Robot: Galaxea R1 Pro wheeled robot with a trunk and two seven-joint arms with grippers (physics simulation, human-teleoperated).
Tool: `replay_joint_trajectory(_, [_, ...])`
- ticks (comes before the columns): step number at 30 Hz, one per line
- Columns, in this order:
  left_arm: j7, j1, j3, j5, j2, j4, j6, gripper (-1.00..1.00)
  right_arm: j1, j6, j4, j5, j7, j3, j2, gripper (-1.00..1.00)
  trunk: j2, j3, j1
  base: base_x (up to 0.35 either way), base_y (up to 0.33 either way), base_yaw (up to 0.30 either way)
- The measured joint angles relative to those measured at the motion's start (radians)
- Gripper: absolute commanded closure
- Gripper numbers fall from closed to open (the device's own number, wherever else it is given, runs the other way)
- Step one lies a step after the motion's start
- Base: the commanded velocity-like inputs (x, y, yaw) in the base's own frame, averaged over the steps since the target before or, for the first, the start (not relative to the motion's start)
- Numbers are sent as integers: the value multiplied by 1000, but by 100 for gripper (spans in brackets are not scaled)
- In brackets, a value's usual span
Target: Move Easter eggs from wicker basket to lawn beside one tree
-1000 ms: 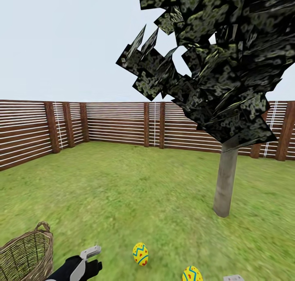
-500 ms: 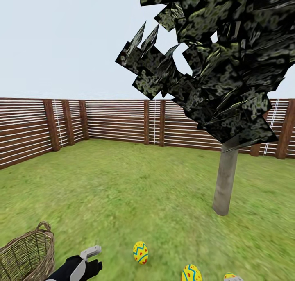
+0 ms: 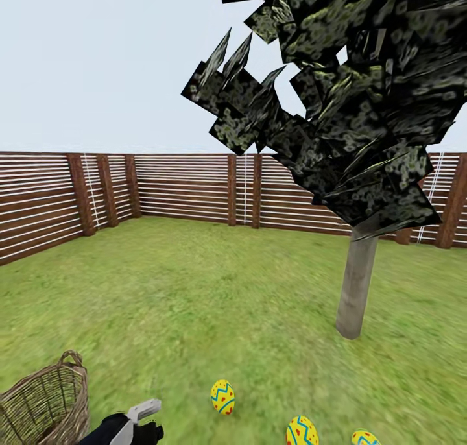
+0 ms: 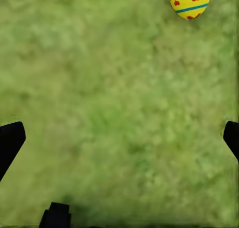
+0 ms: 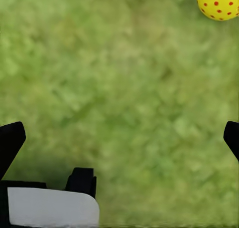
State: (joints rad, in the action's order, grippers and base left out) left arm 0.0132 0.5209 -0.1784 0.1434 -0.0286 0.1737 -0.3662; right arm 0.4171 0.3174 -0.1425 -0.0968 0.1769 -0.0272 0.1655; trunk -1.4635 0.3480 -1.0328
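From the head view, you are looking at three Easter eggs lying on the lawn point(image 3: 194, 289): one point(image 3: 222, 397) near your left hand point(image 3: 144, 414), a second point(image 3: 301, 431) further right, and a third point(image 3: 365, 438) cut by the lower edge. The tree point(image 3: 357, 289) is standing well beyond them, so you are risking a judgement that the eggs are not next to it. The wicker basket point(image 3: 45, 403) is sitting at the lower left; its inside is mostly hidden, so I cannot tell whether it is empty.

In the left wrist view, your left hand point(image 4: 119, 138) is hanging open over bare grass, fingertips wide apart and holding nothing. One egg point(image 4: 189, 1) is lying just past it. Sweeping that arm sideways could be knocking the egg into a roll.

In the right wrist view, your right hand point(image 5: 119, 138) is likewise spread open and empty above the grass, with a red-dotted egg point(image 5: 218, 2) close by. Lowering or turning here could be nudging it away from the trunk, and driving the base forward could be running over any of the three.
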Motion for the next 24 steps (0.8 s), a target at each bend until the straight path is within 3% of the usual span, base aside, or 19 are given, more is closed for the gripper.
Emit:
replay_joint_trajectory(7, [-30, 0, 0, -1, -3, -104, 35, -100, 0, -3, 43, -4, -2, -1, -5, -100, 49, -11, 27, 0, 0, 0])
replay_joint_trajectory(11, [-30, -1, -1, -1, -7, -178, 99, -100, 0, -85, 89, -5, 0, 0, -2, -100, 77, -17, 42, 0, 0, 0])
replay_joint_trajectory(24, [-31, -2, -1, -2, -22, -206, 124, -100, 0, -114, 103, -5, 0, -1, 0, -100, 168, -36, 92, 0, 0, 0])
